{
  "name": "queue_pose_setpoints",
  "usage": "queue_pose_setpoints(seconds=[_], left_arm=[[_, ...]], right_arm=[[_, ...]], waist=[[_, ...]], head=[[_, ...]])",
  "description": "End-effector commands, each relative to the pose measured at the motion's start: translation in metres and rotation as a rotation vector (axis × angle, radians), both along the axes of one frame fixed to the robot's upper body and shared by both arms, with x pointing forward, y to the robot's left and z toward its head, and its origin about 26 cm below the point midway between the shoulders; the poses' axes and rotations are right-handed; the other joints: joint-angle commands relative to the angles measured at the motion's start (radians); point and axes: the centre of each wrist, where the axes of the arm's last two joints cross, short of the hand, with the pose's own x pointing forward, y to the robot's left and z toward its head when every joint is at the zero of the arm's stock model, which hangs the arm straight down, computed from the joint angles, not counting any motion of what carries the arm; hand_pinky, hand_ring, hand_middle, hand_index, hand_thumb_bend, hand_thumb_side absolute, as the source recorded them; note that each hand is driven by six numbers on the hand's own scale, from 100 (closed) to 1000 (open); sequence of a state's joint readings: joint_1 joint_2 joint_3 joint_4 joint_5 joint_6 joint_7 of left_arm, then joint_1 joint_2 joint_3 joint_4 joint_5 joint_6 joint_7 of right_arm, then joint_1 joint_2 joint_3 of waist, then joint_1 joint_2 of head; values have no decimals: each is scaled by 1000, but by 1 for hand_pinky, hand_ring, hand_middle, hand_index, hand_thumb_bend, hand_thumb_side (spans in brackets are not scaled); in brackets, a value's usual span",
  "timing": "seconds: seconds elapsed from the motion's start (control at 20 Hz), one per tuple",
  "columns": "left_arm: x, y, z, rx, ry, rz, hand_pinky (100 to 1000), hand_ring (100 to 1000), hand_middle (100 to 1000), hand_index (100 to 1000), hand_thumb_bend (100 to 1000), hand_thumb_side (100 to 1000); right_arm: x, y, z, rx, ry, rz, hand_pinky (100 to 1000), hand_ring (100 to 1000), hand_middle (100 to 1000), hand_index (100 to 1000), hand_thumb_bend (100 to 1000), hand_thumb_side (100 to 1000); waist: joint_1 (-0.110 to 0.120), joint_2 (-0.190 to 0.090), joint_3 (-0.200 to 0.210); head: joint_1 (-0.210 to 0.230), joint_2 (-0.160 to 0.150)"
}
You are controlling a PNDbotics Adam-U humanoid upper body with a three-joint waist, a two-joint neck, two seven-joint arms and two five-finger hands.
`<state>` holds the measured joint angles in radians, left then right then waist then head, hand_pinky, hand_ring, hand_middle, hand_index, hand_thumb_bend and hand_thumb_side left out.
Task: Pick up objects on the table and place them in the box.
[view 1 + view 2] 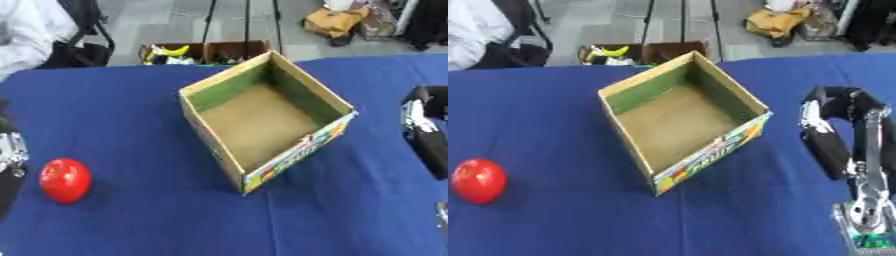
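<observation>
A red round fruit (65, 180) lies on the blue table (131, 120) near the left front. The open cardboard box (710, 155) stands turned cornerwise at the table's middle, with a colourful printed front wall and nothing showing on its brown floor. My left hand (10, 155) shows only as a silver and black sliver at the left edge, just left of the fruit and apart from it. My right hand (833, 140) rests at the right edge, right of the box, fingers relaxed and holding nothing.
Past the table's far edge a brown crate (223, 50) on the floor holds a yellow banana (175, 50) and other items. A tan bag (337, 20) lies farther back. A person in white (26, 30) sits at the far left corner.
</observation>
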<state>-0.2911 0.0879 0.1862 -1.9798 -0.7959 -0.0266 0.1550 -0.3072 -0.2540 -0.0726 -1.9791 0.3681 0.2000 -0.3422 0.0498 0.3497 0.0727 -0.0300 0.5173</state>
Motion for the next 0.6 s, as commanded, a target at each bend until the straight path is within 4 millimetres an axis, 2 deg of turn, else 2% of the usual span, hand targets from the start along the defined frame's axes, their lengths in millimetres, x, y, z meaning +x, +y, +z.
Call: queue_pose_setpoints(seconds=[0.05,0.5,0.6], left_arm=[[-3,5,9,13,-21,13,300,526,569,788,100,873],[6,22,31,159,64,13,329,558,623,845,100,932],[10,26,34,208,110,-4,342,575,656,868,147,952]], right_arm=[[-3,-2,8,-11,-30,-3,726,516,426,654,100,504],[-4,-1,5,-11,-19,4,726,517,428,655,100,504],[-4,0,5,-11,-17,5,726,517,428,655,100,504]], waist=[[-2,-24,1],[2,-50,-3],[4,-55,-5]], head=[[16,2],[-6,68],[-7,73]])
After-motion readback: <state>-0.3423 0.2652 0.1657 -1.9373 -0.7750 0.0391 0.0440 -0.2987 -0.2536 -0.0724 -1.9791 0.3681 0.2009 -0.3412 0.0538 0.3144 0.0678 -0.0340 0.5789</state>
